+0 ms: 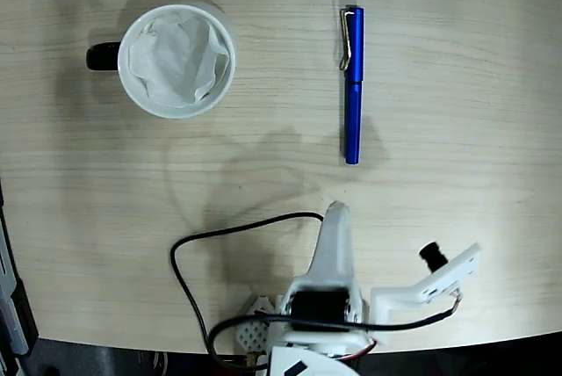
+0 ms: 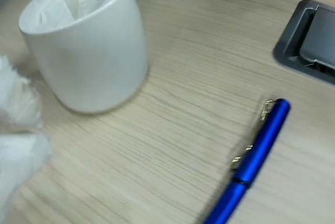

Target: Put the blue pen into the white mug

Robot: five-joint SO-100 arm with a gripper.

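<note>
Fixed view shows us the blue pen (image 1: 353, 86) lying upper right on the tabletop (image 1: 263, 174), well apart from the white mug (image 1: 176, 61) at upper left. Our gripper is fully shut; it holds nothing. The glossy pen could roll when grasped.

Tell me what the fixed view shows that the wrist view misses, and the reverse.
Only the fixed view shows the arm's white body, its black cable, the mug's black handle and the whole pen. Only the wrist view shows a grey recessed panel in the table and a blurred white shape at left, possibly the claw. Both show the white mug with its crumpled white lining, the blue pen lying apart from it, and the wooden table.
</note>
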